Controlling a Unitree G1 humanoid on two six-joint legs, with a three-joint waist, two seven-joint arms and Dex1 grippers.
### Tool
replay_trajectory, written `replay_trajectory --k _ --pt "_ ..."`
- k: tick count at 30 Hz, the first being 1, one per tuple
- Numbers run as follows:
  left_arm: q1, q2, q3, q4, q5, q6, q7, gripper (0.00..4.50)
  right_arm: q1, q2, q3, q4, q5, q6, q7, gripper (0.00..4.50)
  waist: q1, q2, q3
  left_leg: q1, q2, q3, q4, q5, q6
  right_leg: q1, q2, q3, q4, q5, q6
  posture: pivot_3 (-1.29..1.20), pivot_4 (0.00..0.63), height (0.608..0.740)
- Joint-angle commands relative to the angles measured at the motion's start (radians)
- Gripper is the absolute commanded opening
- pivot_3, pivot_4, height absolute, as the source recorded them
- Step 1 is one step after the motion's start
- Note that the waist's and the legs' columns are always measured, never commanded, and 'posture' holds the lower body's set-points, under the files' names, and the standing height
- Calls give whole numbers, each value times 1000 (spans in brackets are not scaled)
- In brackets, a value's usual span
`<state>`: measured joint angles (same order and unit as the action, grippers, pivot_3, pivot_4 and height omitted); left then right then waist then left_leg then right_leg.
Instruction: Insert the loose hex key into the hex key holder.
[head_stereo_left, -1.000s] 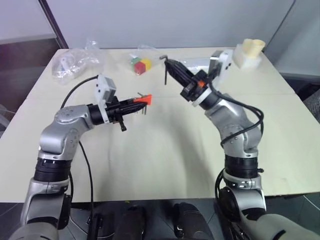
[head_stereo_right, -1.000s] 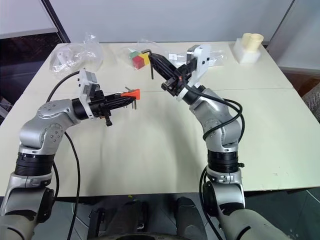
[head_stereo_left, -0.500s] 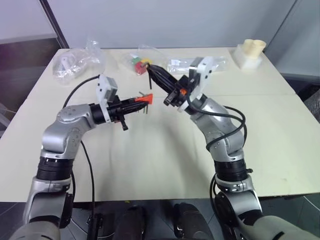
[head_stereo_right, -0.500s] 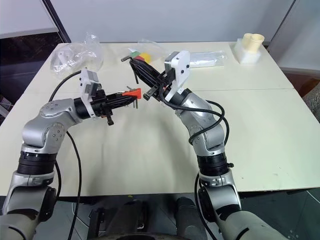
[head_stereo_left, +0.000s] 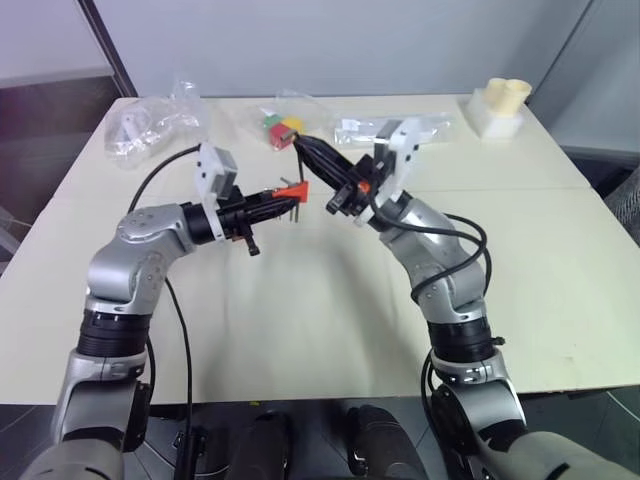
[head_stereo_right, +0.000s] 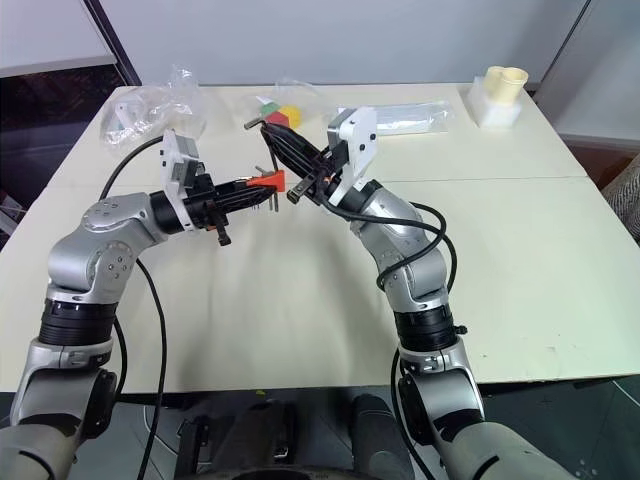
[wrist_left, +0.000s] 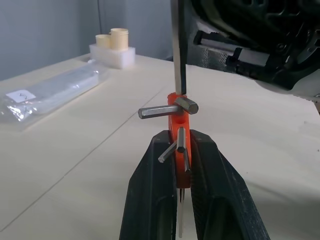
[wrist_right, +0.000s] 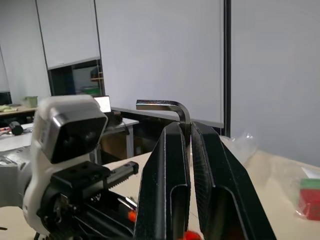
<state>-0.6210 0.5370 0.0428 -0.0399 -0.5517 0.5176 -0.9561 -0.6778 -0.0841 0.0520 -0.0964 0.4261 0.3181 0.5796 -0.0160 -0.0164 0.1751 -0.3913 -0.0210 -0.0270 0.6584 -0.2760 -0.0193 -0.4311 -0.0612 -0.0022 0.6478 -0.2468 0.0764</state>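
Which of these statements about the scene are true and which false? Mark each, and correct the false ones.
1. The left pincer is shut on the hex key holder. True.
2. The loose hex key lies flat on the table. False: the right pincer holds it above the table.
3. The loose hex key's long shaft comes down to the holder's top. True.
4. The coloured cubes sit at the table's near edge. False: they sit near the far edge.
5. The holder is blue. False: it is orange-red.
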Motion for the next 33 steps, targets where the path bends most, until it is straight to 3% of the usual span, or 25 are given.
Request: replay_trajectory --k 1,33 --pt "-20 -2 14 -26 -8 -13 2 0 -26 -5 -12 -11 1 -32 3 80 0 0 0 0 0 0 0 0 0 0 0 0 0 0 0 0 150 740" --pt "-37 -21 30 -9 -8 -29 29 0 -54 -11 -39 1 20 -28 -19 80 0 0 0 0 0 0 0 0 0 0 -1 0 0 0 0 0 150 740"
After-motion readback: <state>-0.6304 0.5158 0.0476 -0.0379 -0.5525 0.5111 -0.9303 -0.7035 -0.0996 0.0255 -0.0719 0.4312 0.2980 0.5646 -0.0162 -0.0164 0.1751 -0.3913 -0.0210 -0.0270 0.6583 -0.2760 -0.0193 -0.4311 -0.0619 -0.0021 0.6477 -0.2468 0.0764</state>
